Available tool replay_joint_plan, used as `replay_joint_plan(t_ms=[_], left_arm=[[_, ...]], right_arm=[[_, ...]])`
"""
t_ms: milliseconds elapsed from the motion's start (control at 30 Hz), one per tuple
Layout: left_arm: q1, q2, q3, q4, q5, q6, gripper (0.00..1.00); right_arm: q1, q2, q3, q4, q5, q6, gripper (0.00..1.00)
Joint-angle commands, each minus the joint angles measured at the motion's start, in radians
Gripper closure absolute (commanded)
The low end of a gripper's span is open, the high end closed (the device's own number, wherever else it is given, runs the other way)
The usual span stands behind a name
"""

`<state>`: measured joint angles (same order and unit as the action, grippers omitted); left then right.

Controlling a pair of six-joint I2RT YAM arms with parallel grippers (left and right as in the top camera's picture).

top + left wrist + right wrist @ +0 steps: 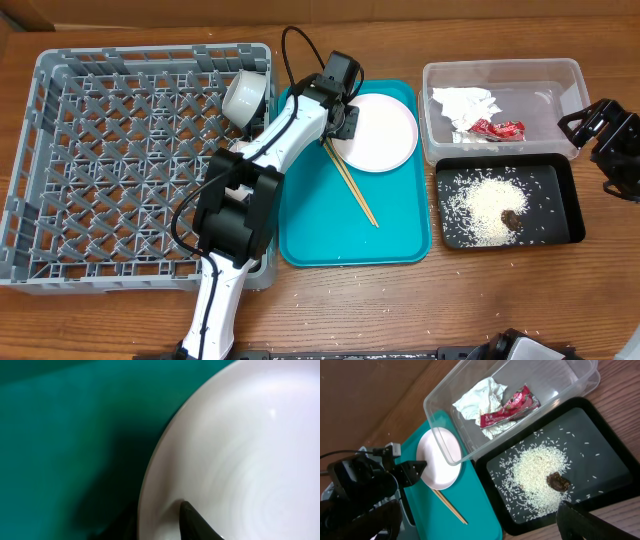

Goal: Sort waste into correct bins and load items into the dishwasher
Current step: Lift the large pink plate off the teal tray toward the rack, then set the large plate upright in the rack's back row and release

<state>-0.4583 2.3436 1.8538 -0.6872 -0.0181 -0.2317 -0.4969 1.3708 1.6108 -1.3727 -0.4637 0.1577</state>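
A smooth, round pale pink-white plate (240,450), laid flat on the far part of the teal plastic tray (310,230), is straddled at its rim by the left gripper (157,519). Whether it is clamped cannot be told. The right gripper (588,126) is held just right of the clear rectangular plastic tub (500,72), and it is fully open.

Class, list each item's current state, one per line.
plate: flat on teal tray, left gripper at its rim
chopsticks: lying on teal tray
cup: on its side in dish rack
napkin: crumpled, in clear tub
wrapper: in clear tub
rice: spread in black tray
brown lump: in black tray, among rice
right gripper: hovering beside tub, jaws open
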Motion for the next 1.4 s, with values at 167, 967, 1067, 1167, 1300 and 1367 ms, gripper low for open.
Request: replay_joint_plan(t_ms=[167, 967, 1067, 1167, 1300, 1367], left_arm=[[-0.001, 0.008, -0.039, 0.009, 0.011, 0.000, 0.96], [0.026, -0.560, 0.034, -0.229, -0.400, 0.153, 0.96], [0.027, -0.607, 0.034, -0.256, -0.588, 0.207, 0.96], [0.039, -0.624, 0.034, -0.257, -0.766, 0.276, 0.96], [0.088, -0.622, 0.034, -0.245, -0.838, 0.420, 0.96], [0.127, -0.621, 0.034, -0.245, -0.839, 0.438, 0.96]], right_arm=[[-0.003, -0.001, 0.016, 0.005, 0.008, 0.002, 0.00], [-0.003, -0.001, 0.016, 0.005, 0.007, 0.002, 0.00], [-0.003, -0.001, 0.016, 0.005, 0.008, 0.002, 0.00], [-0.003, -0.001, 0.016, 0.005, 0.008, 0.002, 0.00], [-0.003, -0.001, 0.016, 0.005, 0.008, 0.002, 0.00], [-0.003, -0.001, 0.016, 0.005, 0.008, 0.002, 0.00]])
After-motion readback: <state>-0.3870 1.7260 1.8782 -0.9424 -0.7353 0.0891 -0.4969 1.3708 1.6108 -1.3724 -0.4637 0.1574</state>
